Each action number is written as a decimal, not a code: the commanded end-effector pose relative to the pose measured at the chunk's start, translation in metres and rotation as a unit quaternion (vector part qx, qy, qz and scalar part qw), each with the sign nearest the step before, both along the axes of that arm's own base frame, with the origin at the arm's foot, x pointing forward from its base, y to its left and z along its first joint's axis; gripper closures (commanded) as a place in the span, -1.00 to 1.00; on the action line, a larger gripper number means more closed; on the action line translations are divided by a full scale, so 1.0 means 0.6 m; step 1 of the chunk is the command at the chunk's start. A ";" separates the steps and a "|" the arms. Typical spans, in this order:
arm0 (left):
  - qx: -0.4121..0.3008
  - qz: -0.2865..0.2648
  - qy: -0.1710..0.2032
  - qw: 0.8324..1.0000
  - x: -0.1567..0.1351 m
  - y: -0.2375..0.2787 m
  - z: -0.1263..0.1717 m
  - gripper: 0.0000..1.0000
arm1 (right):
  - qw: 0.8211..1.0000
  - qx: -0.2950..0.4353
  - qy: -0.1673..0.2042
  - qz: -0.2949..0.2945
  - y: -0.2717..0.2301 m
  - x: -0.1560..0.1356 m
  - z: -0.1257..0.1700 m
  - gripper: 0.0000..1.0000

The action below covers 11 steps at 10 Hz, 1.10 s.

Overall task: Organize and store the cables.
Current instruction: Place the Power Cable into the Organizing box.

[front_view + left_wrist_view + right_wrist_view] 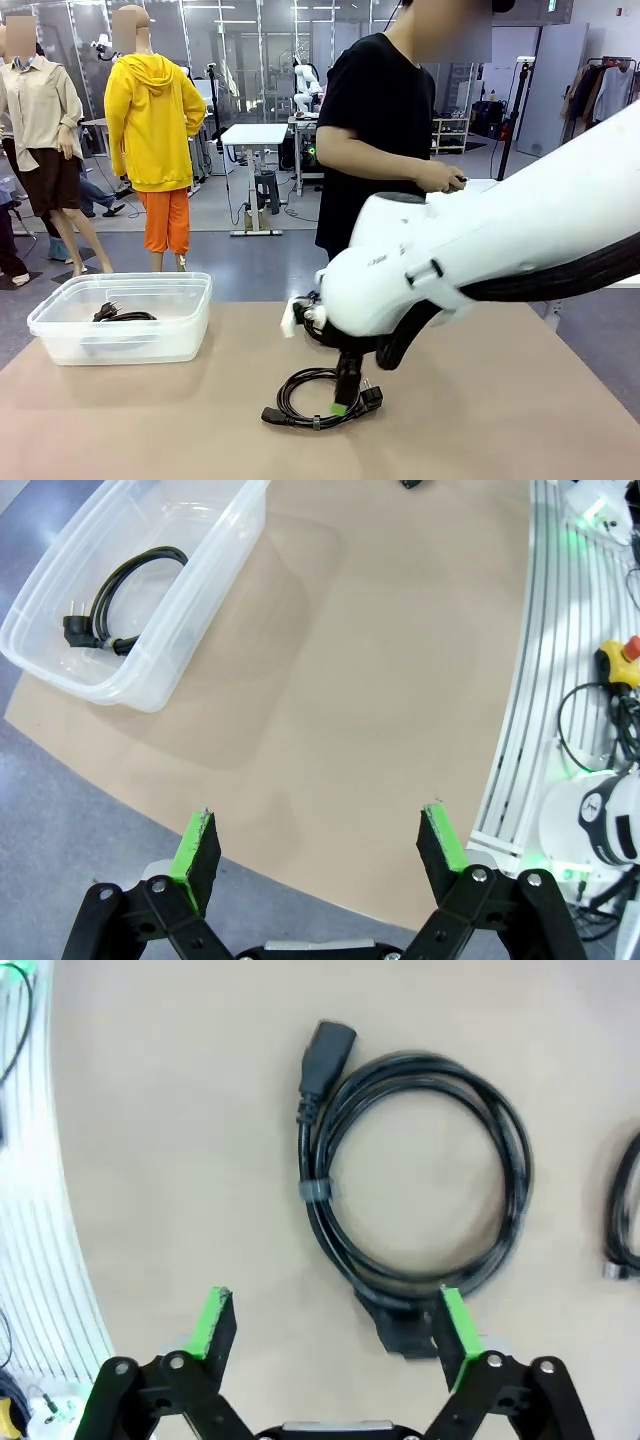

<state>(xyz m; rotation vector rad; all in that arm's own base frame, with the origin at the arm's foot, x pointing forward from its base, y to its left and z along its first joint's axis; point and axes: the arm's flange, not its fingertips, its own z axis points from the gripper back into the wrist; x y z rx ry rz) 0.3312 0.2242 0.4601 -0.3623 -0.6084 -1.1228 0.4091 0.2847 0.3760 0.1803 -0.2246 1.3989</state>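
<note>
On the table, a coiled cable (pixel 318 1190) lies free under your right gripper (pixel 335 1305), jaws wide; your left gripper (pixel 318 820) is wide and empty; a second cable (pixel 125 590) sits in the bin (pixel 215 590); you have more to store.

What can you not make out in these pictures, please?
- Front view: the right arm hides part of the table and what the person's hand holds.
- Right wrist view: a second cable is cut off by the right edge, most of it unseen.
- Left wrist view: a dark object is cut off by the top edge and cannot be identified.
</note>
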 end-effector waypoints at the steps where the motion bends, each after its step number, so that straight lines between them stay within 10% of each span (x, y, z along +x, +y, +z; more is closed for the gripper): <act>1: -0.012 -0.007 -0.017 1.000 0.009 -0.043 0.024 -1.00 | 0.998 0.063 0.006 0.009 -0.122 -0.024 0.035 -1.00; 11: 0.124 -0.088 0.032 0.988 0.047 -0.615 0.103 -1.00 | 0.948 0.301 -0.085 -0.056 -0.666 -0.131 0.067 -1.00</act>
